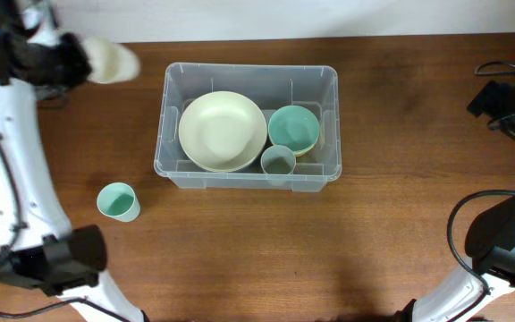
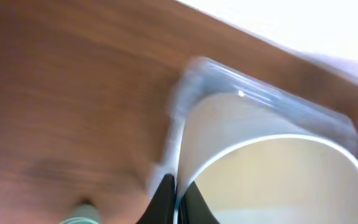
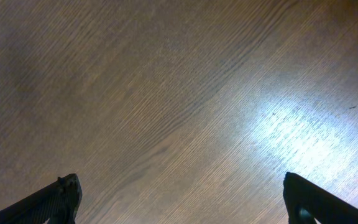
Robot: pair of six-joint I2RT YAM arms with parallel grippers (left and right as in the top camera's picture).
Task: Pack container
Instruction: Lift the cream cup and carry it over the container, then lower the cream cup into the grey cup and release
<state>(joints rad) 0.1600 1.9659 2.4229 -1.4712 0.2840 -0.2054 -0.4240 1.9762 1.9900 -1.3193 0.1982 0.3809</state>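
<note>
The large clear rectangular plastic container is sitting on the brown wooden worktop, around the middle and a little toward the far edge. Inside it, a wide pale-yellow round bowl is taking up the left part. A smaller round bowl with a teal inside is lying to its right. A small grey-blue cup is standing at the near wall, just beside both bowls.

The left gripper is hovering over the far left corner of the worktop, well apart from the container's left wall, and is clamping a pale round cream cup. In the left wrist view its dark fingers are pinching the white rim of the cream cup, one on each side of the wall. The cup's mouth is facing the camera, and the container is showing blurred behind it.

A small teal plastic cup is standing upright on the worktop, mouth up, left of the container's near-left corner and apart from it.

The right gripper is hanging over wood grain on the right side. Its fingers are spread wide apart and gripping nothing, with only their tips showing at the lower corners of the right wrist view.
</note>
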